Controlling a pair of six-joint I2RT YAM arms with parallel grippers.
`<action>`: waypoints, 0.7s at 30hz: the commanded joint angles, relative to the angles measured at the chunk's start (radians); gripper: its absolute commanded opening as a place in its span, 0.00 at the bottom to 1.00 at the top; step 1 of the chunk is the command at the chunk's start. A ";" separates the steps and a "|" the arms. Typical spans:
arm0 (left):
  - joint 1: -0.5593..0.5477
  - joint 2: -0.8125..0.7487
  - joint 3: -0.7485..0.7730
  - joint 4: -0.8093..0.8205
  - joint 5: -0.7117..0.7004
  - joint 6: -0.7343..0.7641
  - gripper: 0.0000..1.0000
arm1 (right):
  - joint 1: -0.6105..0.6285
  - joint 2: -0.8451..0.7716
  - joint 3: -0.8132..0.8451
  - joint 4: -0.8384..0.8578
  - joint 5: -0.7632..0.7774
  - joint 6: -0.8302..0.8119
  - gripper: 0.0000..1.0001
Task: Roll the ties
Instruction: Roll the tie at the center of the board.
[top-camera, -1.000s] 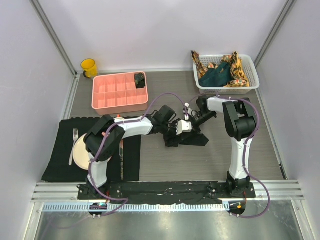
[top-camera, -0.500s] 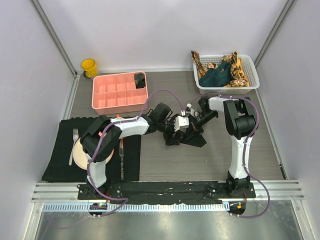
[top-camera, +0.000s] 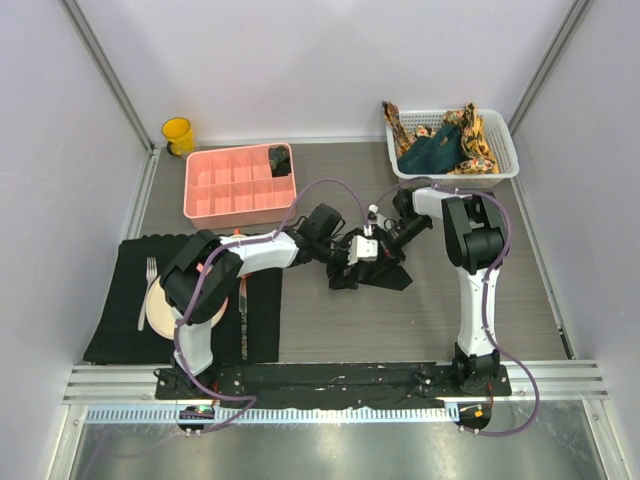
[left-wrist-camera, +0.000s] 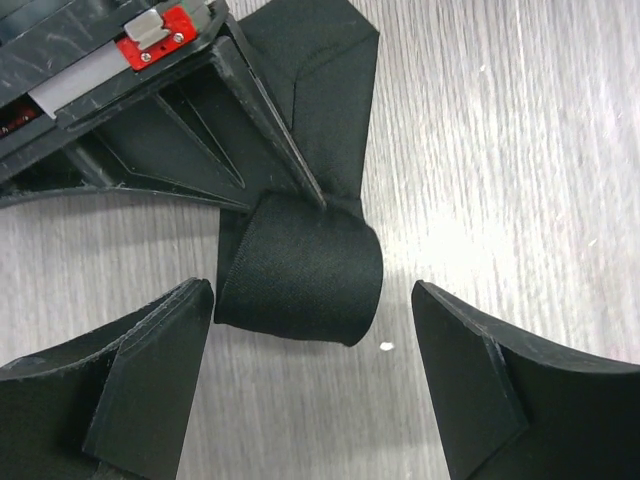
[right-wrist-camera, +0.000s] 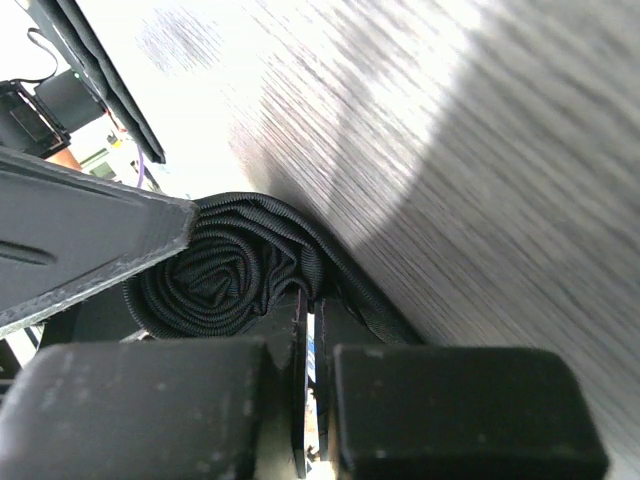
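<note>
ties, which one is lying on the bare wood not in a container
The plain black tie, part-rolled on the wooden table. The dark teal tie and the orange patterned ties lie heaped in the white basket.

You've got table (top-camera: 420, 320): black tie (top-camera: 385, 277) centre, pink tray (top-camera: 190, 185) 11 o'clock, mug (top-camera: 178, 135) beyond, basket (top-camera: 455, 178) 1, mat (top-camera: 120, 330) 8.

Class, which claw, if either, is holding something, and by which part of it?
The right claw pinches the black tie where its flat tail meets the roll. The left claw stands open around the roll, holding nothing.
</note>
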 joint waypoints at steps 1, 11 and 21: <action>-0.004 -0.045 0.045 -0.093 -0.008 0.148 0.86 | 0.020 0.086 -0.011 0.045 0.232 -0.058 0.01; -0.056 0.016 0.089 -0.073 -0.020 0.128 0.83 | 0.054 0.098 0.015 0.014 0.191 -0.074 0.01; -0.065 0.034 0.039 -0.133 -0.135 0.107 0.60 | 0.059 0.078 0.006 0.002 0.157 -0.078 0.01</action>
